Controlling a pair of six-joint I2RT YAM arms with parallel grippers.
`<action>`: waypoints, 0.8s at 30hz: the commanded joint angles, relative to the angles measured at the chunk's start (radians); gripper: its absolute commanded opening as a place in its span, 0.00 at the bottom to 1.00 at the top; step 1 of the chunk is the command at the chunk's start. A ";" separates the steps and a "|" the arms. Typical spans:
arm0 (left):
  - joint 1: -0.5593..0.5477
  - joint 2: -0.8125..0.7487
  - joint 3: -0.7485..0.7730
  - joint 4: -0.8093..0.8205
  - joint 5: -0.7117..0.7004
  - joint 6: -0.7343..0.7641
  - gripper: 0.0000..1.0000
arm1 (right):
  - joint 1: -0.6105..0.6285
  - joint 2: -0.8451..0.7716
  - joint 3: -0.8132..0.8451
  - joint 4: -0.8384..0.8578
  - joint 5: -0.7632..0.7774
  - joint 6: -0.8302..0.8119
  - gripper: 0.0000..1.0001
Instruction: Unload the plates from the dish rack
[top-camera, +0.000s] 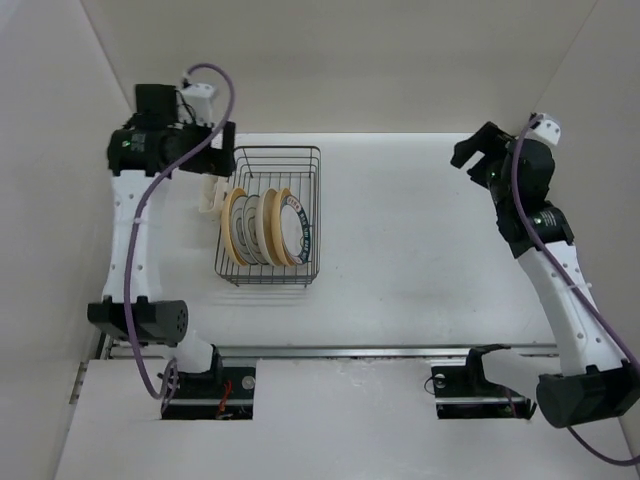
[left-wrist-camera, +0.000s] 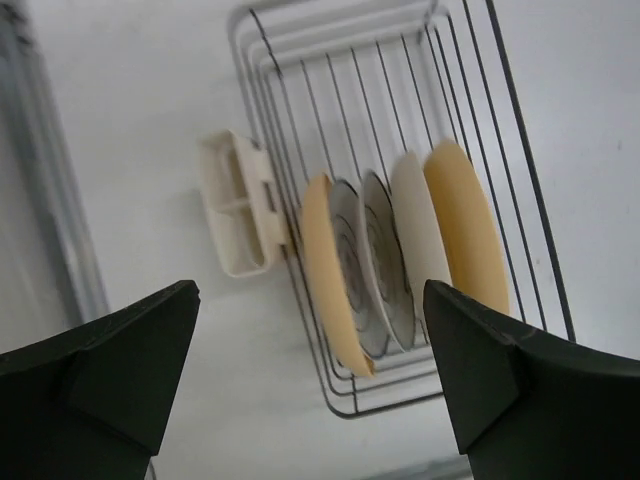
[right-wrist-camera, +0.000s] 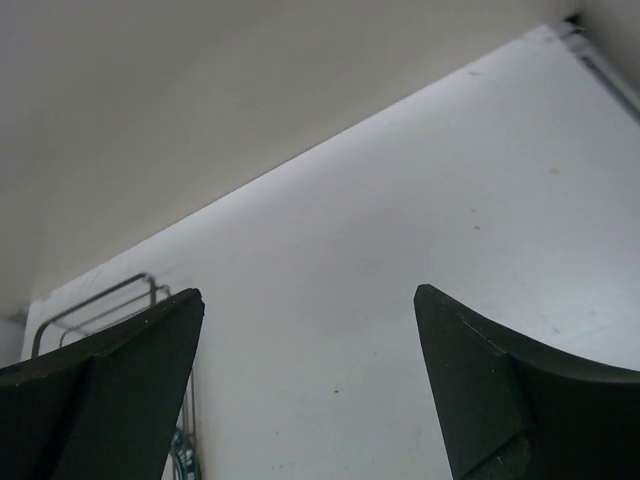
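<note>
One white table (top-camera: 430, 250) bears the rack (top-camera: 285, 165), a dark wire basket. Two arms rise from the table's near edge. The left arm (top-camera: 128, 230) stands left of the rack and bends over its far left corner. The right arm (top-camera: 560, 280) stands well right of the rack.

The plates (top-camera: 262, 228) are in the rack, on edge in a close row across its near half. They are tan ones and white ones with thin dark rings, and the teal-rimmed plate (top-camera: 300, 232) is at the row's right end. A cream holder (top-camera: 210, 200) sits against the rack's left wall, outside it.

The left gripper (left-wrist-camera: 310, 290) hangs above the rack's far left corner, jaws wide apart and holding nothing. The right gripper (right-wrist-camera: 308, 292) hangs well right of the rack, jaws likewise apart and bare.
</note>
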 joint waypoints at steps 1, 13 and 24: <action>-0.109 0.081 -0.068 -0.189 -0.088 -0.005 0.93 | 0.016 0.049 0.027 0.143 -0.329 -0.205 0.90; -0.243 0.124 -0.149 -0.090 -0.309 -0.036 0.69 | 0.059 -0.043 -0.121 0.083 -0.292 -0.215 0.66; -0.243 0.165 -0.209 -0.046 -0.383 -0.055 0.52 | 0.068 -0.083 -0.152 0.010 -0.260 -0.255 0.65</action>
